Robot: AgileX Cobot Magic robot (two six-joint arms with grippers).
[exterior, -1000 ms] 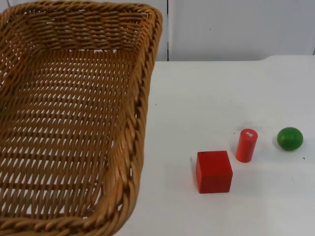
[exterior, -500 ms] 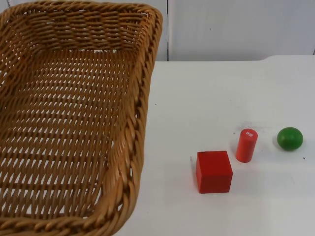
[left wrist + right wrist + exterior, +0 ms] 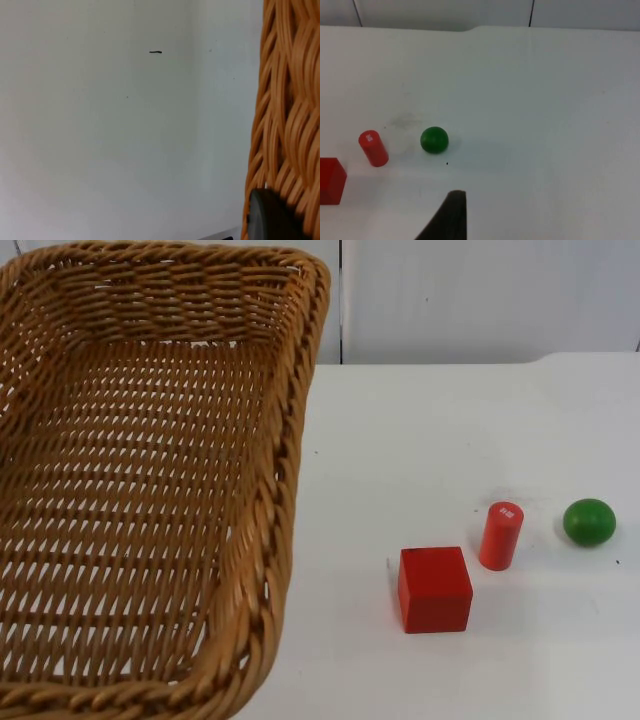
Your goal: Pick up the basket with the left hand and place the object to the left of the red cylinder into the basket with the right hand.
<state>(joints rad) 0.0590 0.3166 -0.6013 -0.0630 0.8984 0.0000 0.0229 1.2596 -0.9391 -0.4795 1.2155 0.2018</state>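
Note:
A large wicker basket [image 3: 297, 430] hangs raised close to the top camera on the left side. My left gripper [image 3: 272, 217] is shut on its woven rim [image 3: 290, 100]. A red cube [image 3: 434, 589] lies on the white table just left of an upright red cylinder [image 3: 500, 535]. In the right wrist view the cube [image 3: 331, 181] and the cylinder [image 3: 373, 148] lie ahead and to one side of my right gripper [image 3: 451, 215], which hovers above the table well away from them and holds nothing that I can see.
A green ball [image 3: 589, 521] rests to the right of the cylinder, seen also as a green ball [image 3: 434, 139] from the right wrist. The grey partition wall [image 3: 480, 300] closes the table's far edge.

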